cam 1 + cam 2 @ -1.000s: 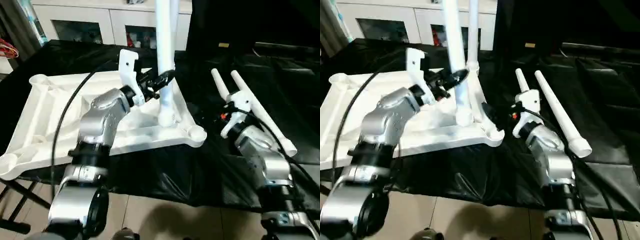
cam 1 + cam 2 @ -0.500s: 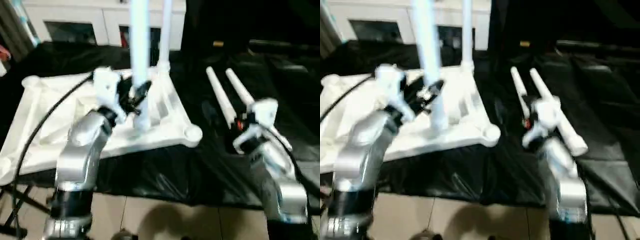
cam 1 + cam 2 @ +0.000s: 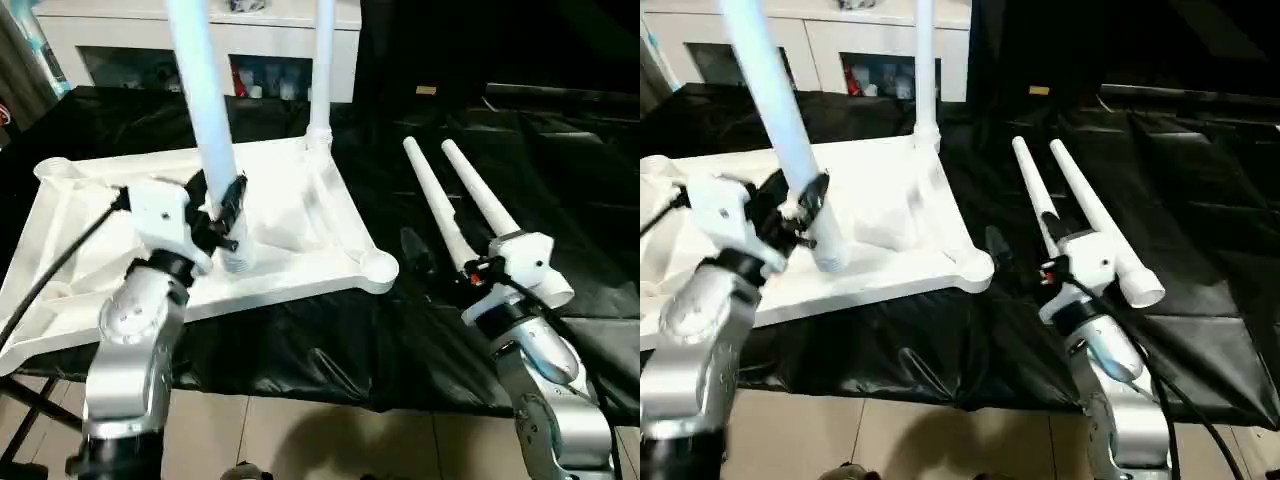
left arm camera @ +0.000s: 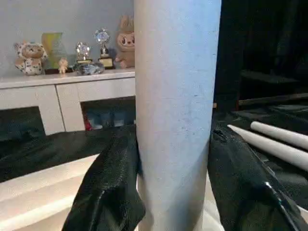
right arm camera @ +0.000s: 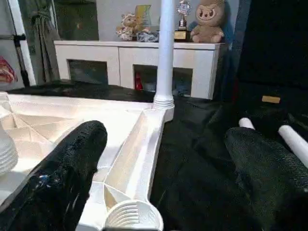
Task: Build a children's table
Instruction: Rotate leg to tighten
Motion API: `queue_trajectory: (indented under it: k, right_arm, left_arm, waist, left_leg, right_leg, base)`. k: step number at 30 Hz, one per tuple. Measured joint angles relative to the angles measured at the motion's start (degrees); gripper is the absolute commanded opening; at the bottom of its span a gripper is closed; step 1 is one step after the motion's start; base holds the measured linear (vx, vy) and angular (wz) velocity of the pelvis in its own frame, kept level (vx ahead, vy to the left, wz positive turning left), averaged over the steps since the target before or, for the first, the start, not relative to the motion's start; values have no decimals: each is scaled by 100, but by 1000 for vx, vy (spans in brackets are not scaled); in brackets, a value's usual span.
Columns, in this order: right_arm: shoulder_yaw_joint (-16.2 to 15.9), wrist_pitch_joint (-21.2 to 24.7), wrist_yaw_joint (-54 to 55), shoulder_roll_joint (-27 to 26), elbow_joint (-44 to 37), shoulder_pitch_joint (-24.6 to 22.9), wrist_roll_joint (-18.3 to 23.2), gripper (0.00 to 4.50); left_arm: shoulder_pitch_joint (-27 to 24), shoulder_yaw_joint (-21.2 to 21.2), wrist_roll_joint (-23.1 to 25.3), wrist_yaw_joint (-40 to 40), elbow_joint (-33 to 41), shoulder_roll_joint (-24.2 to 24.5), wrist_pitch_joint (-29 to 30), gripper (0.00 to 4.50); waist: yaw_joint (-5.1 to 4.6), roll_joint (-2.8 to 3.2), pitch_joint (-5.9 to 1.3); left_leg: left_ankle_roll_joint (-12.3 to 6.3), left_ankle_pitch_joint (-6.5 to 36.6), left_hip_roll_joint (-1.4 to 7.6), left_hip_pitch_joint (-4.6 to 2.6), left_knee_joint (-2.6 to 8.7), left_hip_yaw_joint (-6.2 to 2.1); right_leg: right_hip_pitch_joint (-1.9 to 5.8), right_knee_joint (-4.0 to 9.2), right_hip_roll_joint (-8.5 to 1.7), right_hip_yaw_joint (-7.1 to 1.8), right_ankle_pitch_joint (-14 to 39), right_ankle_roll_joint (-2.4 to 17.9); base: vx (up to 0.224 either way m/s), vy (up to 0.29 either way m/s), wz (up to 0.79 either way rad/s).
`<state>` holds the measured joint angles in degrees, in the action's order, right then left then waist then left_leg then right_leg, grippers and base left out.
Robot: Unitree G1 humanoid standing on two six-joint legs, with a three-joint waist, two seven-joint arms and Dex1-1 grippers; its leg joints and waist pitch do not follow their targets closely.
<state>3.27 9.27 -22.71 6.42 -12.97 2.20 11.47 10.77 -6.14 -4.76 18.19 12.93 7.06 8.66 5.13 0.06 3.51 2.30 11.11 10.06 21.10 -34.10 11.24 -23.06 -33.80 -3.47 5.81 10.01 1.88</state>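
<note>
White plastic dominates your near field: the tabletop (image 3: 110, 230) lies upside down on the black cloth (image 3: 330, 340), ribbed underside up, and its nearest right corner socket (image 3: 378, 266) is empty — you can see its threaded ring from the right wrist view too. Your left gripper (image 3: 228, 205) has its fingers (image 4: 108, 192) pinched around a leg (image 3: 205, 120), which it holds tilted above the underside, threaded end hanging just over the ribs and not in any socket. Your right gripper (image 5: 161, 168) holds nothing, its two fingers spread wide, hovering near the empty corner.

Just beyond it, two more legs (image 3: 455, 205) lie side by side on the cloth, well apart from the tabletop and untouched. Farther back, one leg (image 3: 321, 70) stands upright in the far right corner socket — that one looks done.

So by my reading you're about a quarter along: one leg seated, one in hand and needing a socket, two waiting. The left-side sockets (image 3: 55, 168) appear empty as far as they show. Behind everything stands the white cabinet (image 3: 130, 45).
</note>
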Motion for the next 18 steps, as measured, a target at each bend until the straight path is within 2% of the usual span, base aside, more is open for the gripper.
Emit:
queue_trajectory:
  k: [3,9,18]
  right_arm:
    - [-10,-17,21,1,0,-88,5,450]
    - [-7,-4,39,41,-16,-211,23,450]
    - [-61,-2,37,92,44,-17,20,450]
  left_arm:
    - [-125,47,122,-82,-7,-5,-271,185]
    - [-125,43,142,-285,-45,-68,-283,185]
    - [-125,84,214,-427,-98,-61,-385,185]
  waist:
    - [-6,1,-1]
    - [-12,6,-10]
    - [-11,-92,-41]
  left_leg:
    - [0,0,0,0,0,0]
    - [0,-1,0,-5,-1,-1]
    - [-1,-1,0,-5,-1,0]
  right_leg:
    - [0,-1,0,0,0,0]
    - [4,-2,1,-1,-2,-3]
    - [3,-5,1,-3,-2,-4]
  base:
    - [0,0,0]
    - [0,0,0]
    - [0,0,0]
